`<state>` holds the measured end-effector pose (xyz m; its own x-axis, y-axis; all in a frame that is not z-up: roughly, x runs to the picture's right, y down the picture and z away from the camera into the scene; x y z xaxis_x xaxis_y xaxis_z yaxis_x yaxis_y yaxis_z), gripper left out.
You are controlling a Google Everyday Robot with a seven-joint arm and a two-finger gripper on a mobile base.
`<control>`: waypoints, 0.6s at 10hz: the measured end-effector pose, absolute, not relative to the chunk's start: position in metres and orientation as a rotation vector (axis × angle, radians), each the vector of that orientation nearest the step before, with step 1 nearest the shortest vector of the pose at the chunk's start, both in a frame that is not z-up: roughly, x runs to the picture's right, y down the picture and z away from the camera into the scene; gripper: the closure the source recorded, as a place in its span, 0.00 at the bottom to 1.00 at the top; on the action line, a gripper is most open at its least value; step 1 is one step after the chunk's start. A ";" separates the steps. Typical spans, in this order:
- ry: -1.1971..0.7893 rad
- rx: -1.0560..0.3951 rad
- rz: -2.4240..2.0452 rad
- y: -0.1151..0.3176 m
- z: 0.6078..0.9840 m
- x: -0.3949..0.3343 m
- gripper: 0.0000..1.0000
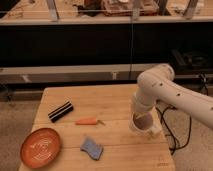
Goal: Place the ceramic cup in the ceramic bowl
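The ceramic cup, whitish with a pinkish inside, is near the right edge of the wooden table. My gripper comes down from the white arm and is right at the cup, on its rim; its lower part is hidden against the cup. The ceramic bowl, wide, shallow and orange-brown with a pale pattern, sits at the table's front left corner, far to the left of the cup and gripper.
A black ribbed bar lies at the left middle of the table. An orange carrot-like item lies in the centre. A blue sponge lies in front of it. A dark counter wall stands behind the table. Cables hang at the right.
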<state>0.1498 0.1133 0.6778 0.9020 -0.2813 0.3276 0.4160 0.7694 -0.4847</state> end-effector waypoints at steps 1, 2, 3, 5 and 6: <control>-0.244 -0.578 -0.381 0.110 0.678 0.151 0.91; -0.245 -0.575 -0.381 0.107 0.678 0.153 0.91; -0.247 -0.572 -0.384 0.102 0.678 0.153 0.91; -0.255 -0.566 -0.391 0.097 0.681 0.148 0.91; -0.258 -0.562 -0.390 0.094 0.682 0.147 0.91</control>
<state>0.1467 0.0942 0.6819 0.8954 -0.2870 0.3403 0.4256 0.7760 -0.4655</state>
